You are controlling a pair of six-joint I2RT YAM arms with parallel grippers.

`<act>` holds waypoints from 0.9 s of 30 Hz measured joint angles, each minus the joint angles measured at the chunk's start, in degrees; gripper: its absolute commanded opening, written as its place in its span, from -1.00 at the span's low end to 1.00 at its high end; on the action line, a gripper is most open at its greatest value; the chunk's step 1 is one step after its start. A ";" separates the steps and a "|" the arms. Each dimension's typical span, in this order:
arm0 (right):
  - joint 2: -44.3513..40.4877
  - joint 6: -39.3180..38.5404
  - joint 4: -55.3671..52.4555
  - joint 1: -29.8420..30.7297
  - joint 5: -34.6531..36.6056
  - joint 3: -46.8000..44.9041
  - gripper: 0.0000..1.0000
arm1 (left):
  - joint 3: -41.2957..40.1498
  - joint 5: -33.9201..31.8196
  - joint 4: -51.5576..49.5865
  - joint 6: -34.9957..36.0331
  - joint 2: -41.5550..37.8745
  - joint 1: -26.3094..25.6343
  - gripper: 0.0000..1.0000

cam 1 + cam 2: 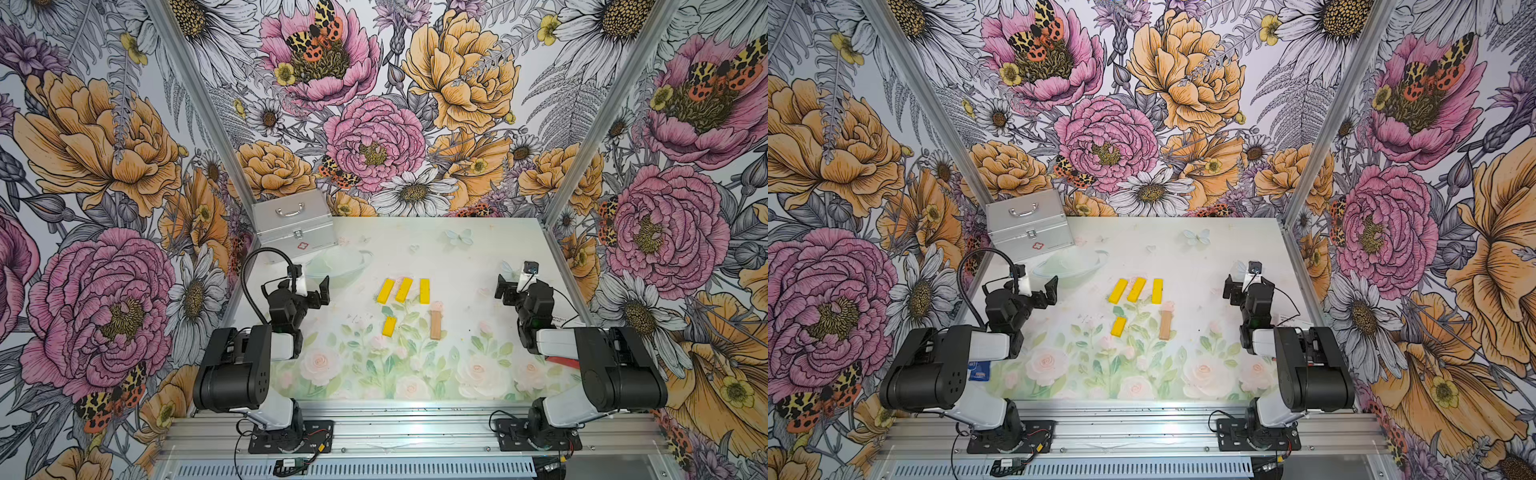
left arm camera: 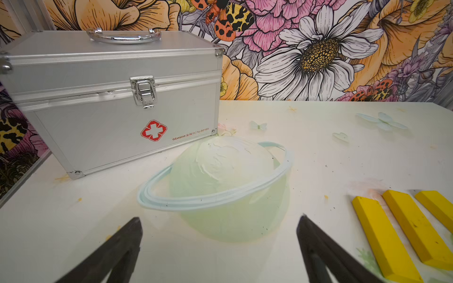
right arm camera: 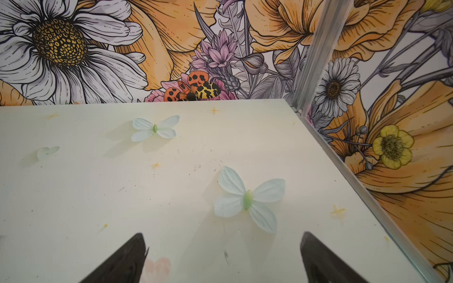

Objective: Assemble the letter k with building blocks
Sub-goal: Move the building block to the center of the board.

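- k not started: all five pieces loose, none touching.
- Three long yellow blocks side by side at the centre of the table; short yellow block at their 7 o'clock, tan block at 5.
- left claw at their 9 o'clock, right claw at 3, both spread and empty.

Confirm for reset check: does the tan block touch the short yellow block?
Apart: both top views show bare table between tan block and short yellow block.

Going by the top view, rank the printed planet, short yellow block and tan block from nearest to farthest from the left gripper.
1. Printed planet, just ahead of the left gripper.
2. Short yellow block, mid-table.
3. Tan block, farthest right.
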 measured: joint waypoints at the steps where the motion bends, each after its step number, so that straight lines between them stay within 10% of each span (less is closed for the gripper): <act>1: 0.00 0.00 0.00 0.00 0.00 0.00 0.99 | 0.00 0.00 -0.02 0.00 0.00 0.00 0.97; 27: 0.00 0.00 0.00 -0.04 -0.02 0.00 0.99 | 0.00 0.83 0.09 -0.46 0.33 1.16 0.97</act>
